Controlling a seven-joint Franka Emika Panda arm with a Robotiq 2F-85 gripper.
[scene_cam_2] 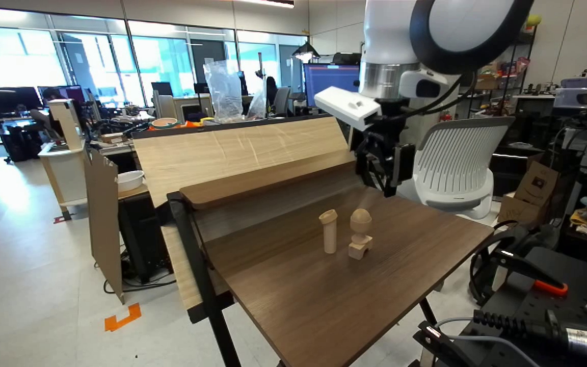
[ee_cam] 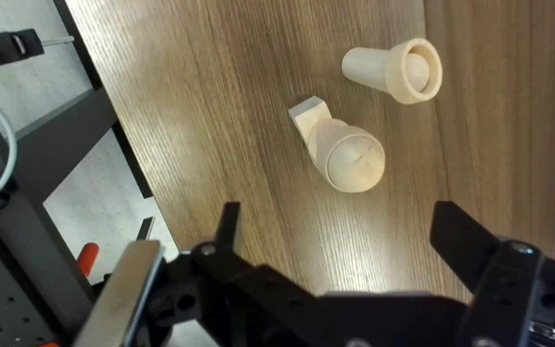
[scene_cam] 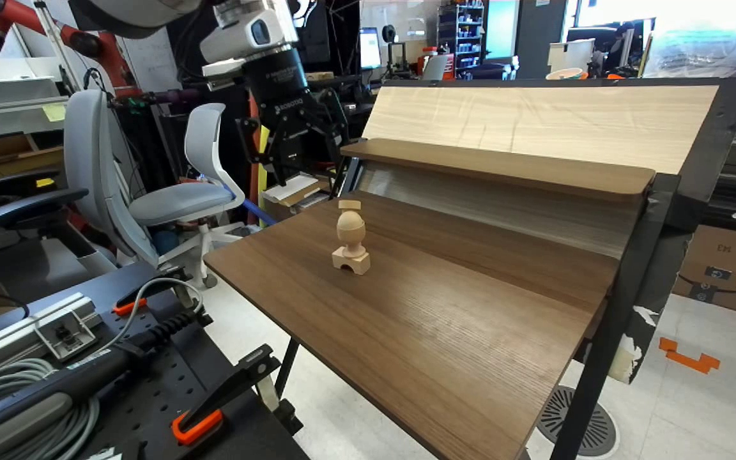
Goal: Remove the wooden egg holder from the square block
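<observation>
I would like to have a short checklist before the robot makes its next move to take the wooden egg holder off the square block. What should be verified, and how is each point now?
1. Gripper open: ok, its fingers stand wide apart.
2. Gripper free of any load: ok, nothing is held.
3. Wooden egg holder upright on the square block: ok.
4. Gripper in place around the holder: not ok, it hangs above the table, away from the holder.
5. Wooden cylinder not touching the holder: ok, near but apart.
6. Holder loose on the block: cannot tell.
</observation>
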